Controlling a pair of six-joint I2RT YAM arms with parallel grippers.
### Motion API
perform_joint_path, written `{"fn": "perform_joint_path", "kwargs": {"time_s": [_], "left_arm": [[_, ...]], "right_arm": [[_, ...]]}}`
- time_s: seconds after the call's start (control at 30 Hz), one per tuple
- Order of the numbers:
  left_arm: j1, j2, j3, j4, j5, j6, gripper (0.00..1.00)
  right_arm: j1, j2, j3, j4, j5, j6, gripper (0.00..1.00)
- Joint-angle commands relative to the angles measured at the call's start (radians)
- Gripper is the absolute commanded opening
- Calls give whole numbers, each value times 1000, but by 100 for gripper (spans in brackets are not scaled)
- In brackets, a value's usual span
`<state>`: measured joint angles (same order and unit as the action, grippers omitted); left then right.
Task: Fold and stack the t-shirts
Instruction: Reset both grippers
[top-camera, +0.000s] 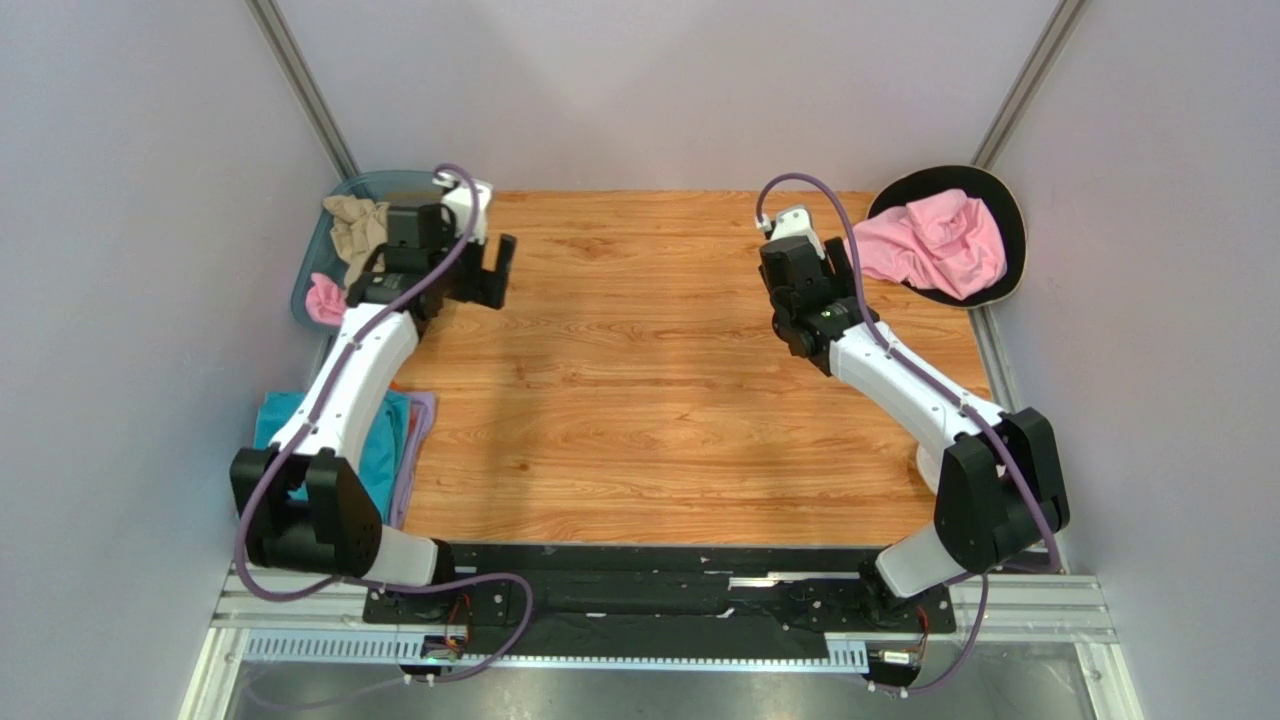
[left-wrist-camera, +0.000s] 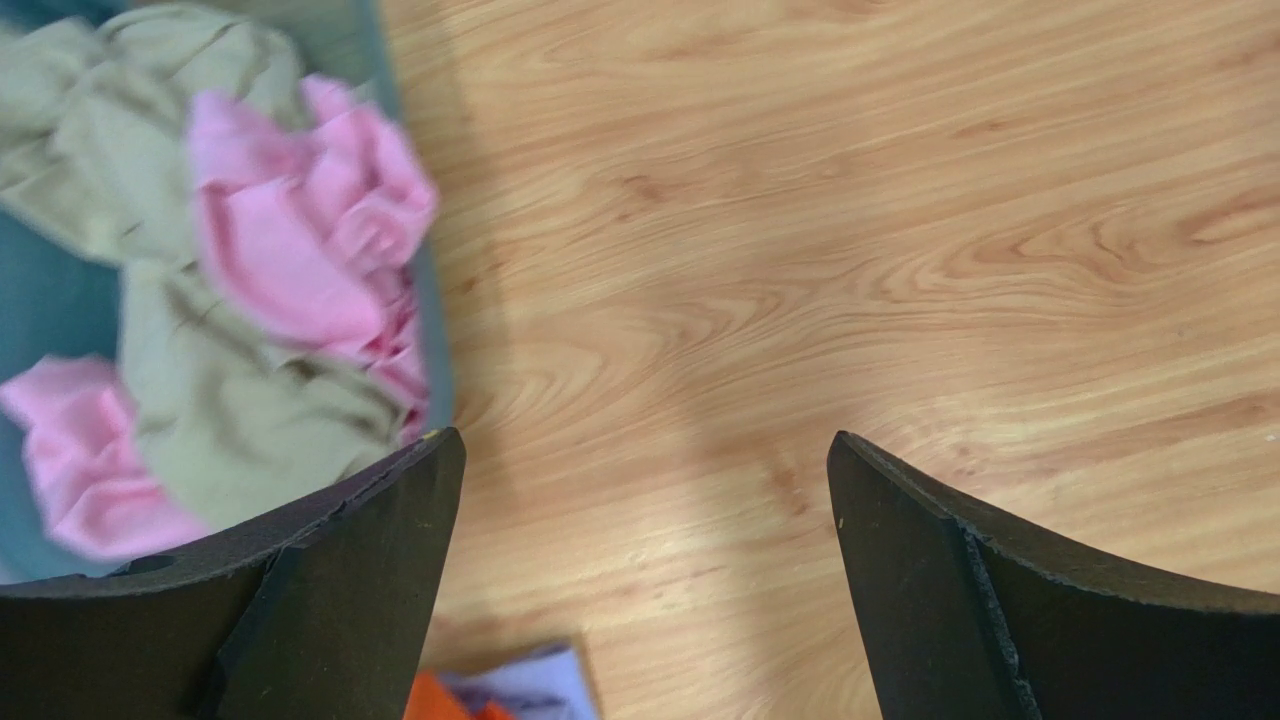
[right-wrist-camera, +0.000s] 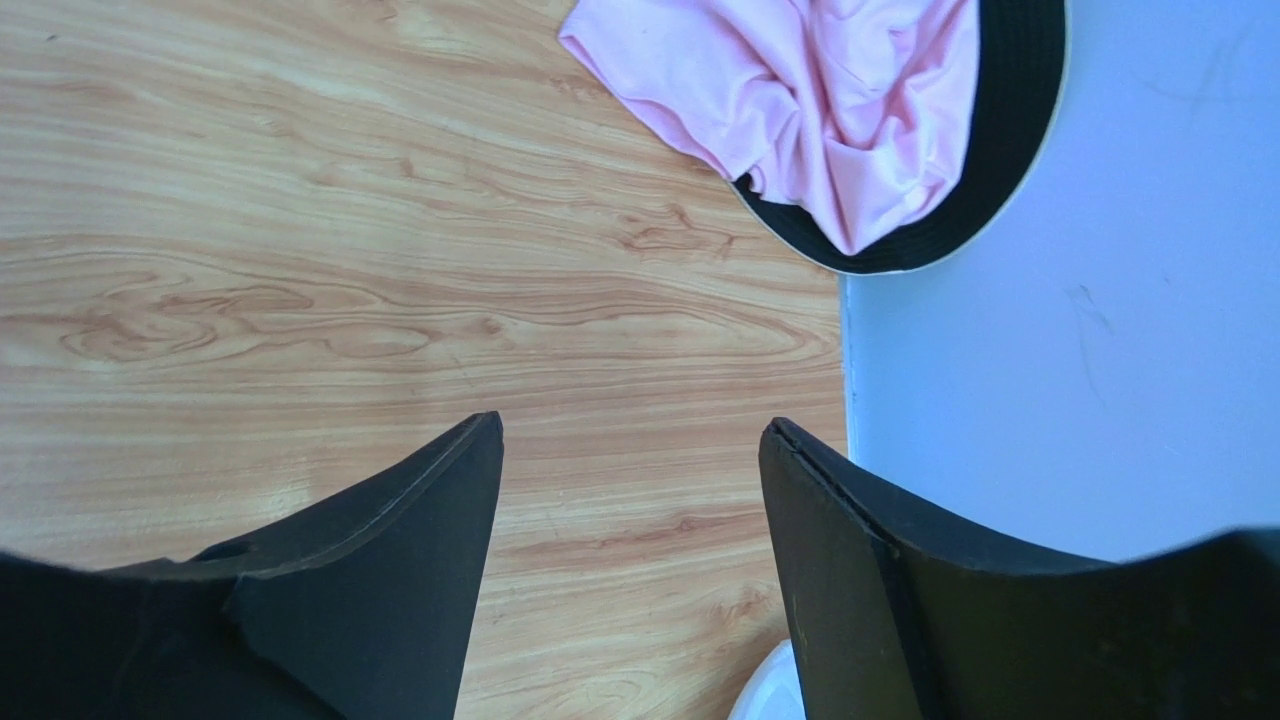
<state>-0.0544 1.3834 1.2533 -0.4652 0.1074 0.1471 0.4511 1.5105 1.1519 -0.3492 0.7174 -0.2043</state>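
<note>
A crumpled pink t-shirt (top-camera: 932, 240) (right-wrist-camera: 796, 90) lies on a black round tray (top-camera: 1014, 255) (right-wrist-camera: 1029, 90) at the table's far right corner. My right gripper (top-camera: 804, 293) (right-wrist-camera: 631, 428) hovers over bare wood just short of it, open, nothing between its fingers. A teal bin (top-camera: 305, 278) (left-wrist-camera: 60, 315) at the far left holds a beige t-shirt (top-camera: 358, 225) (left-wrist-camera: 226, 420) and a pink t-shirt (top-camera: 323, 300) (left-wrist-camera: 301, 225). My left gripper (top-camera: 489, 270) (left-wrist-camera: 643, 438) is open wide beside the bin, over bare wood. A teal t-shirt (top-camera: 376, 450) tops a pile with lavender (left-wrist-camera: 526, 683) and orange (left-wrist-camera: 451, 702) cloth beneath.
The wooden table (top-camera: 631, 390) is bounded by pale walls at the back and on both sides. The right wall (right-wrist-camera: 1052, 375) stands close to my right gripper. A small white curved edge (right-wrist-camera: 766, 693) shows by my right finger.
</note>
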Motion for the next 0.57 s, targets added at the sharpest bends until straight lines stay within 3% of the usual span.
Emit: {"fn": "perform_joint_path", "kwargs": {"time_s": [0.0,0.53], "left_arm": [[-126,71,35,85,-104,-3,99],[-163,51,-14,123,-149,23,99]], "right_arm": [[4,-62,-17,105,103,29,68],[4,-98,-44,121,80,22,67]]}}
